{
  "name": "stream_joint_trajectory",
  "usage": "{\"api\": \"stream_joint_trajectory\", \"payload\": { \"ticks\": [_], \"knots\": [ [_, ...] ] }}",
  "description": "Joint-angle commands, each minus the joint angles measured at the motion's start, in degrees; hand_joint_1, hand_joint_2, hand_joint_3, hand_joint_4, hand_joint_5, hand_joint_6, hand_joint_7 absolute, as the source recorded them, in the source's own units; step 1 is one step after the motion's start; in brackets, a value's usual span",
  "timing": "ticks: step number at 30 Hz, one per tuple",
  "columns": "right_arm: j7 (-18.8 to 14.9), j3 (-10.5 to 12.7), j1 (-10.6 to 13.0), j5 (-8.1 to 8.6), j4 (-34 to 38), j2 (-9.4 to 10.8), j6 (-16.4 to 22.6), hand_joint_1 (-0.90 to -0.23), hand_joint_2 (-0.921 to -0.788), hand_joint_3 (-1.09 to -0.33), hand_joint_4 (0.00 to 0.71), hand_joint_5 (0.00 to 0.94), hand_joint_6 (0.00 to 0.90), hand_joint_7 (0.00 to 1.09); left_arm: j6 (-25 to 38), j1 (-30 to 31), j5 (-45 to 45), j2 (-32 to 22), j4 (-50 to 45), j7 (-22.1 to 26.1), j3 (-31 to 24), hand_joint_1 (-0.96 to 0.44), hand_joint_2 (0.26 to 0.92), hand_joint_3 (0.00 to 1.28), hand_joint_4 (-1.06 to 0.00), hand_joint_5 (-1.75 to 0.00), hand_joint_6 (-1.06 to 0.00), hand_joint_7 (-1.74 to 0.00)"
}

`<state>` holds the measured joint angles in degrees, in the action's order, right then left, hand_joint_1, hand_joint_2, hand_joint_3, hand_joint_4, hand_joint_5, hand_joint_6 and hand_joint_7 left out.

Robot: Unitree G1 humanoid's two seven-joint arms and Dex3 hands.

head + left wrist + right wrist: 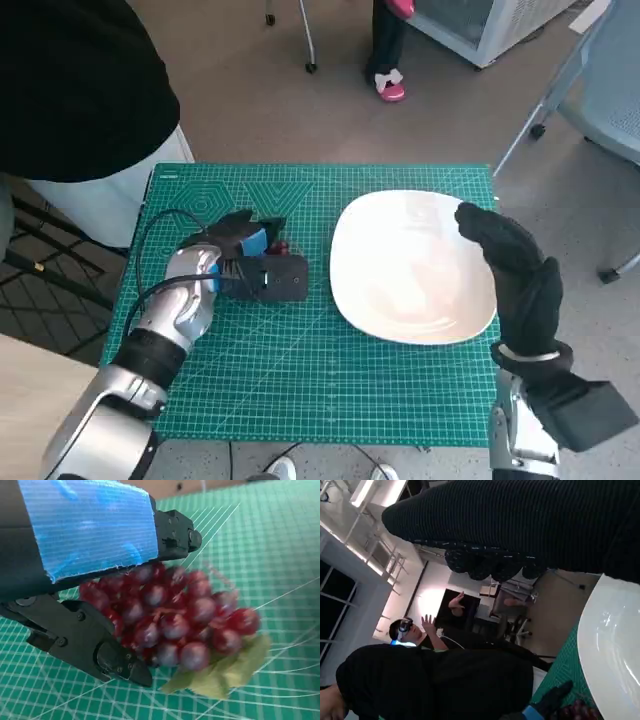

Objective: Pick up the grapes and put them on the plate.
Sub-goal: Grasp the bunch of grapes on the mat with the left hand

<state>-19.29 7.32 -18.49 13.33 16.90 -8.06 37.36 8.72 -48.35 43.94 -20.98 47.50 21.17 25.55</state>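
Observation:
A bunch of red grapes (175,620) with a pale green leaf (225,672) lies on the green cutting mat (300,380) left of the white plate (400,280). My left hand (245,245) is down on the bunch, and its black fingers (100,647) close round the grapes from both sides. In the head view only a speck of red grapes (281,247) shows beside the hand. My gloved right hand (515,270) hovers over the plate's right rim, fingers apart and holding nothing. The right wrist view shows the plate's rim (610,645).
A person in a black top (80,90) stands at the table's far left corner. Another person's pink shoe (390,88) is on the floor beyond the table. A chair (600,110) stands at the far right. The mat ends at the table's edges.

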Motion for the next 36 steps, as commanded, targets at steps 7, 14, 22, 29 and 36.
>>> {"api": "stream_joint_trajectory", "payload": {
  "ticks": [7,14,22,29,36],
  "knots": [
    [0.01,0.33,1.29,-0.21,1.29,-0.11,0.21,-0.614,-0.921,-0.866,0.423,0.001,0.086,0.4,-1.15,-3.71,-2.12,1.68,8.7,-1.73,1.15,-0.18,0.683,0.0,0.0,0.0,-0.15,0.0],
    [0.01,0.35,1.18,-0.33,1.57,-0.2,0.4,-0.614,-0.921,-0.867,0.423,0.0,0.086,0.4,-1.7,-4.99,-2.95,2.43,12.74,-2.47,1.62,-0.19,0.679,0.0,0.0,0.0,-0.14,0.0],
    [-0.01,0.27,0.96,-0.44,1.79,-0.19,0.47,-0.614,-0.921,-0.867,0.422,0.0,0.086,0.4,-1.78,-5.77,-3.61,3.09,15.17,-2.89,2.12,-0.19,0.681,0.0,0.0,0.0,-0.15,0.0],
    [-0.19,0.25,0.85,-0.23,1.88,-0.31,0.25,-0.614,-0.921,-0.868,0.422,0.0,0.085,0.4,-2.52,-6.11,-4.35,3.63,17.03,-4.22,2.23,-0.17,0.697,0.01,-0.01,0.0,-0.18,-0.02],
    [-0.34,0.24,0.87,-0.08,1.87,-0.42,0.08,-0.613,-0.921,-0.869,0.421,0.0,0.083,0.4,-4.01,-6.51,-4.79,4.33,19.58,-6.61,2.27,-0.09,0.725,0.02,-0.14,-0.02,-0.28,-0.04]
  ]
}}
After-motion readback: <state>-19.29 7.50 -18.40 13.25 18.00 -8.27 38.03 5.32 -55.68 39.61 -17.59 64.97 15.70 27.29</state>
